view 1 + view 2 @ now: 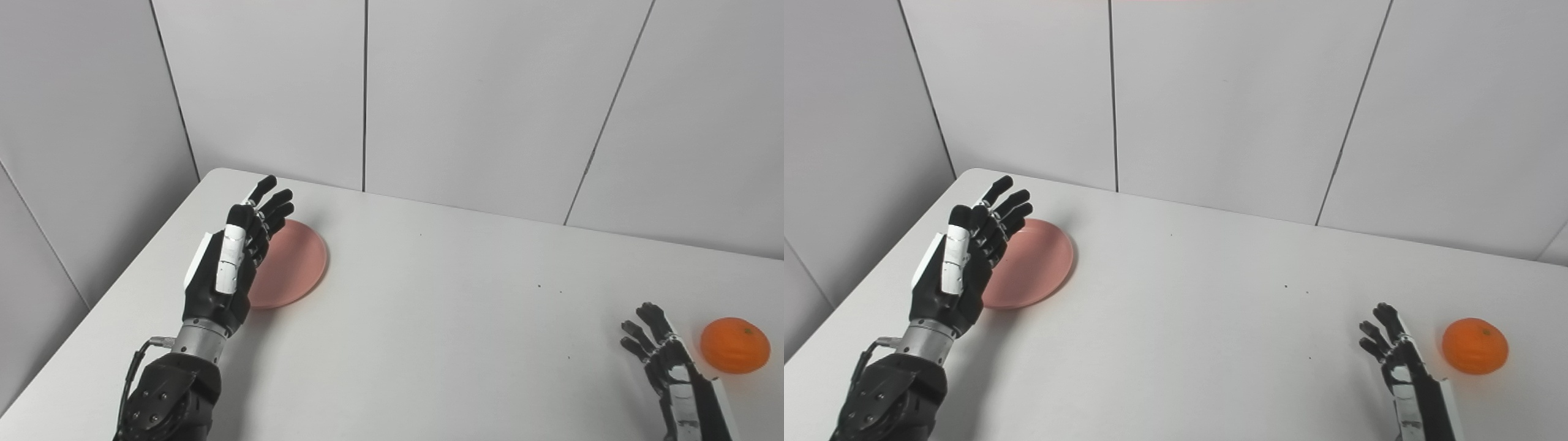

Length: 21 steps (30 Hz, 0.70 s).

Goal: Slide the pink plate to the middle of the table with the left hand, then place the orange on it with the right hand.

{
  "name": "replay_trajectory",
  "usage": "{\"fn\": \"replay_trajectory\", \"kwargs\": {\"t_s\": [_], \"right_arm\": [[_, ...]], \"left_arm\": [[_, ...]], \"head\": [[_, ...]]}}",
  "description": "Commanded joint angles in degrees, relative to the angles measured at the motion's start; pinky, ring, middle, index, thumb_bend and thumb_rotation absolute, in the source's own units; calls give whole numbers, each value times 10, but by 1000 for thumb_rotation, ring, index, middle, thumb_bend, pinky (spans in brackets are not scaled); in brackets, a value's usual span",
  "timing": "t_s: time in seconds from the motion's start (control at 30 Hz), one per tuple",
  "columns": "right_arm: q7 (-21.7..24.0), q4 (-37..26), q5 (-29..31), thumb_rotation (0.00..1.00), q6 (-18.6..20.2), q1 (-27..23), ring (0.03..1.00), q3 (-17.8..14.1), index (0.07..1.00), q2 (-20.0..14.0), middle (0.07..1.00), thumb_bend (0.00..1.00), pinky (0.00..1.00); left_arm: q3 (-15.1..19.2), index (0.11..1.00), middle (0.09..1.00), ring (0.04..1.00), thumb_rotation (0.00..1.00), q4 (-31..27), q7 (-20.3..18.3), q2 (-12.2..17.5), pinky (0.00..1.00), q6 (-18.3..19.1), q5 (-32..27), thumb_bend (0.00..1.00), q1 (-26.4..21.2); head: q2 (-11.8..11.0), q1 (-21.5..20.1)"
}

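The broad, smooth white surface (429,318) stretches ahead of both hands, backed by pale grey wall panels (478,92) beyond the fingertips. The right eye view shows a further panel seam at the far right edge of the wall, which the left eye view cuts off; the left eye view in turn shows the right hand closer to the picture's lower corner, with less of its wrist.

The left hand (236,260), black with white plates on its back, is raised on a dark forearm with a metal wrist collar. Its fingers are extended and slightly spread, pointing forward and up, and it holds nothing. The flat, round, matte pink plate (294,260) lies on the surface just to this hand's right, its near-left rim hidden behind the palm; whether they touch cannot be told.

The right hand (1396,358) sits low, fingers apart and loosely curled upward, empty. The small, round orange fruit (1475,345), with a dimpled skin and a dark stem spot, rests just to its right, not touching.
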Motion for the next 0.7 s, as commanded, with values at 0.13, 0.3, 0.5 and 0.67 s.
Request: {"fn": "replay_trajectory", "kwargs": {"t_s": [0.13, 0.3, 0.5, 0.67], "right_arm": [[1, 72, 9, 1000, 2, 36, 867, 14, 916, 25, 939, 885, 852], [4, 76, 11, 1000, 0, 34, 864, 14, 914, 25, 940, 889, 847], [5, 77, 10, 1000, -2, 34, 861, 15, 914, 26, 943, 894, 841], [9, 77, 15, 1000, -3, 34, 858, 16, 910, 26, 945, 896, 833]], "left_arm": [[18, 910, 894, 903, 981, 0, -4, 35, 948, -16, -3, 903, -46], [41, 929, 902, 915, 968, 36, -8, 53, 984, -22, -24, 914, -71], [73, 929, 916, 915, 956, 87, -27, 69, 948, -20, -85, 913, -102], [92, 945, 928, 929, 969, 144, -50, 88, 981, -29, -115, 922, -129]], "head": [[0, 0], [-2, 0], [-1, -2], [0, -4]]}}
